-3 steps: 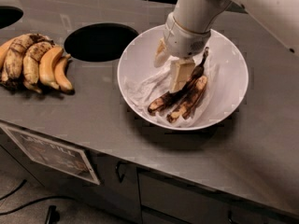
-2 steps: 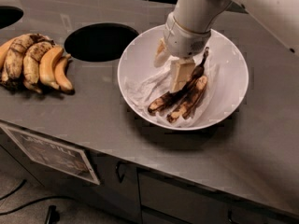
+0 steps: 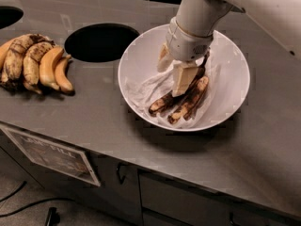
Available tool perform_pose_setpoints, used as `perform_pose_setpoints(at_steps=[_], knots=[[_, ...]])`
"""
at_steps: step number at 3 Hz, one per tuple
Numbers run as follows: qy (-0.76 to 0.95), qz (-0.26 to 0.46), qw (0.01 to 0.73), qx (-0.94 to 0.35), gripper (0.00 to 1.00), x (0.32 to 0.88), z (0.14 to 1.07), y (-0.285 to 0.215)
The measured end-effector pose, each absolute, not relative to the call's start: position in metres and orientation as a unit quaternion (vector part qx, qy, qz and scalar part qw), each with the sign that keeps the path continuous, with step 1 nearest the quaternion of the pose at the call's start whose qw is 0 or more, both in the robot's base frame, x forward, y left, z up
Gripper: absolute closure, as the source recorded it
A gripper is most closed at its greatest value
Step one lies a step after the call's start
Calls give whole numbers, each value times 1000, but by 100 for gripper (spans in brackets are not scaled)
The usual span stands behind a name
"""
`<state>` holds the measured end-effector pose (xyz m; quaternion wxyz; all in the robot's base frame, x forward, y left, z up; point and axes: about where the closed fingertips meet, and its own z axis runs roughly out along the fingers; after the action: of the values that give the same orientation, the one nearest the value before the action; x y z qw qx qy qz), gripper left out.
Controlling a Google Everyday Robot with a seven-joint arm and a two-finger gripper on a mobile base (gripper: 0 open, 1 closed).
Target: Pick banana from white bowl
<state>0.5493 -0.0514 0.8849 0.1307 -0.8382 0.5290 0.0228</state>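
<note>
The white bowl [image 3: 230,55] stands on the grey counter with a crinkled white liner inside. Two bananas lie in it side by side. The black-brown banana [image 3: 162,103] is the left one; its thin dark stem points up toward the arm. The shorter banana with pale patches [image 3: 194,97] lies just to its right. My gripper [image 3: 173,70] reaches down into the bowl from above, open, with one finger [image 3: 183,79] right over the upper part of the bananas and the other [image 3: 163,59] to the left above the liner. The bananas' upper ends are visible beside it.
A yellow-and-brown bunch of bananas [image 3: 35,62] lies at the left of the counter. A round dark hole [image 3: 99,42] opens in the counter between the bunch and the bowl, and another at the far left [image 3: 7,15]. Cabinet fronts run below the counter's edge.
</note>
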Motion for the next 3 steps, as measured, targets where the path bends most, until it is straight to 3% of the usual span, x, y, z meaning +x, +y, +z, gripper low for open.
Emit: perform_pose_setpoints(at_steps=[3], knots=[[531, 33, 119, -838, 42, 548, 874, -54]])
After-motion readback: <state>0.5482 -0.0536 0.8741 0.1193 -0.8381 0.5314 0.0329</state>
